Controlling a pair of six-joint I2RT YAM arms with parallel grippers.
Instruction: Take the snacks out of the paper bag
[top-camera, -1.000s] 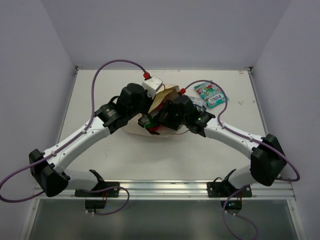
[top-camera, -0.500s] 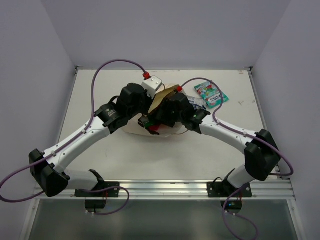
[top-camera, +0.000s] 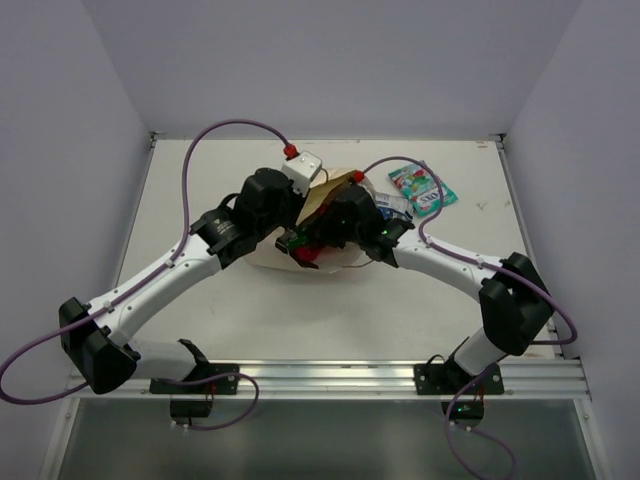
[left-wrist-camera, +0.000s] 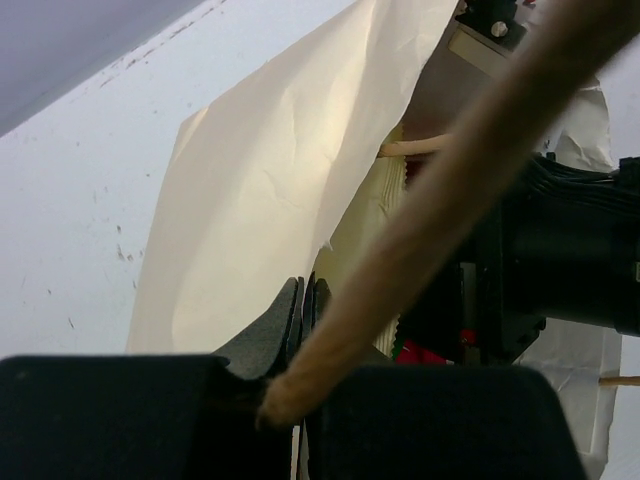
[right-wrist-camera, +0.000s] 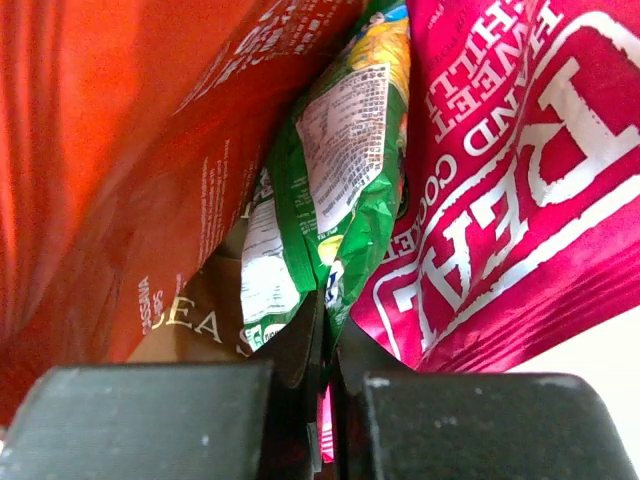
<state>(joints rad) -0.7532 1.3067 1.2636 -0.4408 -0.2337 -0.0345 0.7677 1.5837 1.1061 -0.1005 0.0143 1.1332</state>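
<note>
Left wrist | saw left gripper (left-wrist-camera: 305, 300) clamped shut on paper bag (left-wrist-camera: 270, 200) wall | right wrist | saw right gripper (right-wrist-camera: 327, 330) pinched shut on green packet (right-wrist-camera: 330, 190) inside, wedged between pink bag (right-wrist-camera: 500, 200) marked "REAL" and orange bag (right-wrist-camera: 120, 180)

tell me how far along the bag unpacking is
Done: the teal-pink pack lies out on the table. In hand: the left gripper pinches the edge of the paper bag while the right gripper, inside it, is shut on the green packet. Left: that packet, the pink REAL bag, the orange bag and a brown pack are all inside.
</note>
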